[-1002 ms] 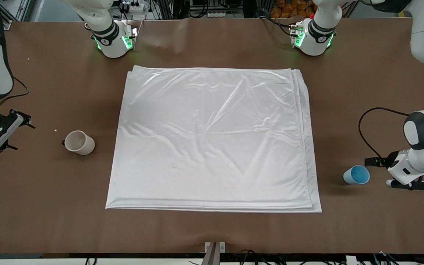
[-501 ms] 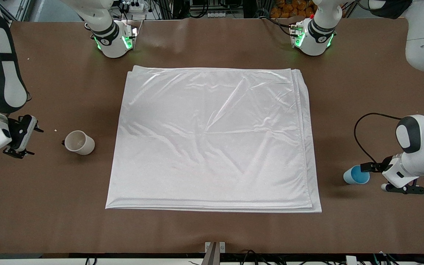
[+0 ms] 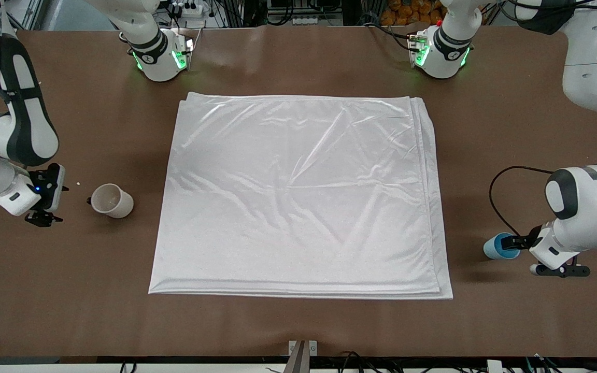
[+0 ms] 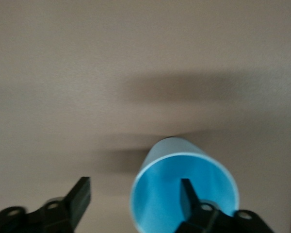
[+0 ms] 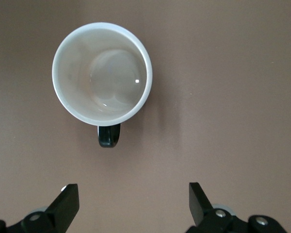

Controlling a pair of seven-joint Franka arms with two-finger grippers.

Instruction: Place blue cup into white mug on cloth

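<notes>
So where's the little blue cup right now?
The blue cup stands on the bare table off the cloth's edge, at the left arm's end, with the left gripper straddling its rim.

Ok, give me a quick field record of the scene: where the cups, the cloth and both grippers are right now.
blue cup: upright on bare table, toward the left arm's end, off the cloth
white mug: upright on bare table, toward the right arm's end, empty, off the cloth
cloth: flat, mid-table, nothing on it
left gripper: open, straddling the blue cup's rim, one finger inside, one outside
right gripper: open, low over the table beside the white mug, not touching it
</notes>
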